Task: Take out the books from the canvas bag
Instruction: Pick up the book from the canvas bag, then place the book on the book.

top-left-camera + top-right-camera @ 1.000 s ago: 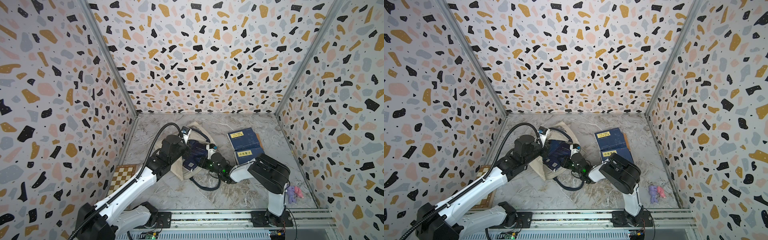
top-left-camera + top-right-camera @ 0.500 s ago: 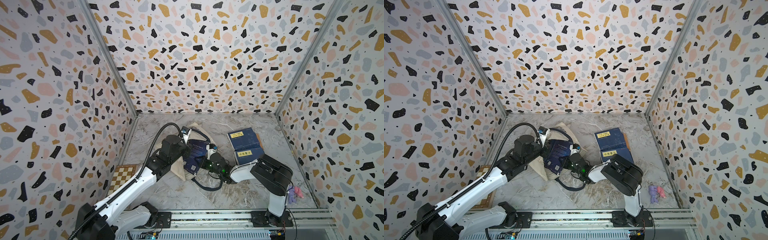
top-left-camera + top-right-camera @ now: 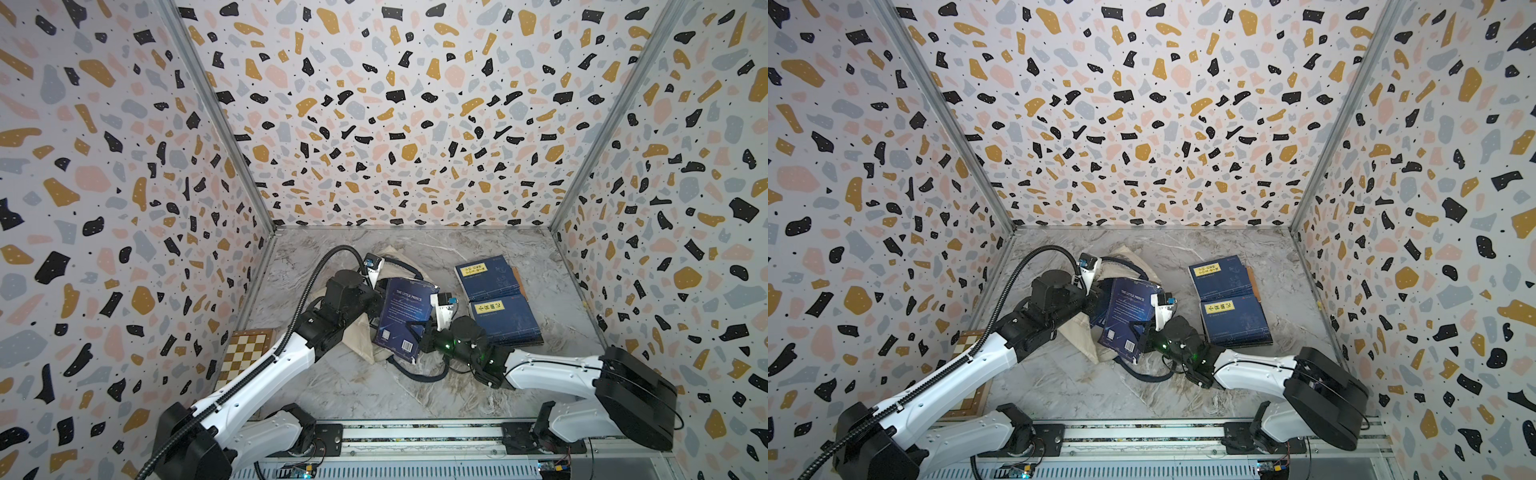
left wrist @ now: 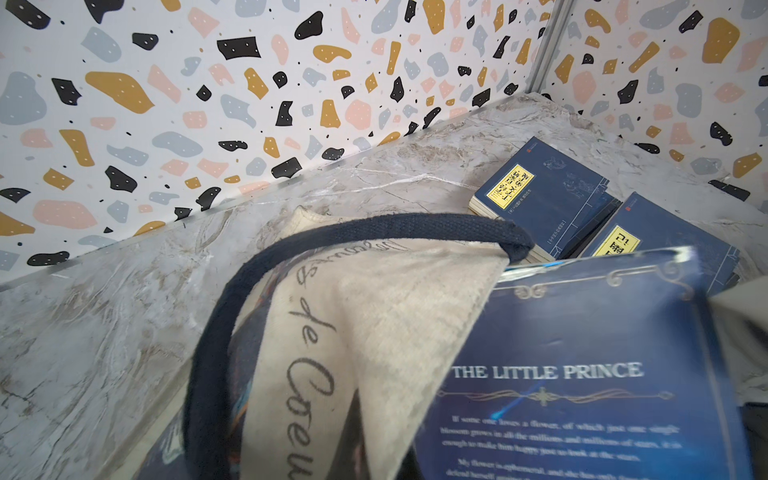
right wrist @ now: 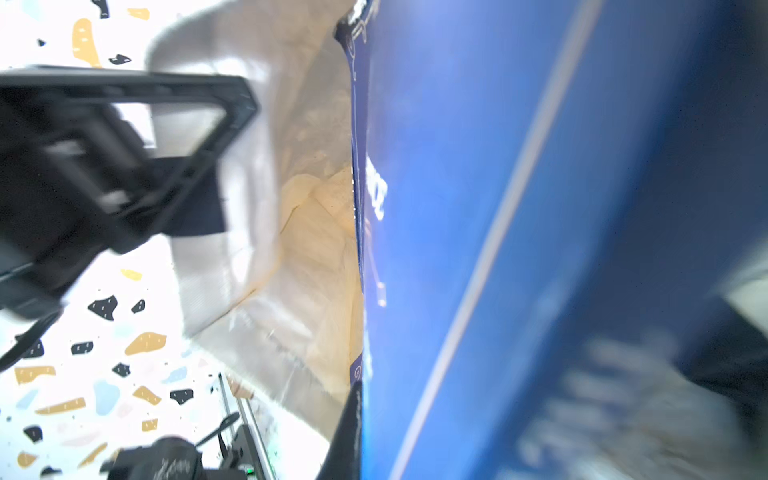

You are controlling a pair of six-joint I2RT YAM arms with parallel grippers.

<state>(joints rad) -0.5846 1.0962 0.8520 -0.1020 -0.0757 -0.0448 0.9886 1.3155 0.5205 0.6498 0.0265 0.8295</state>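
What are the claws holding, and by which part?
Right gripper: The Little Prince book, by its side edge. Left gripper: canvas bag, by its rim.

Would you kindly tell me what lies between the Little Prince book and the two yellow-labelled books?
In both top views, the right arm's wrist camera sits in that gap, with the right end effector closed on the Little Prince book at its edge.

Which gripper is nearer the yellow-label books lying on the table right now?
Right. The right gripper grips the Little Prince book by its edge, just beside the yellow-label books. The left gripper sits beyond that book, clamped on the canvas bag, farther from them.
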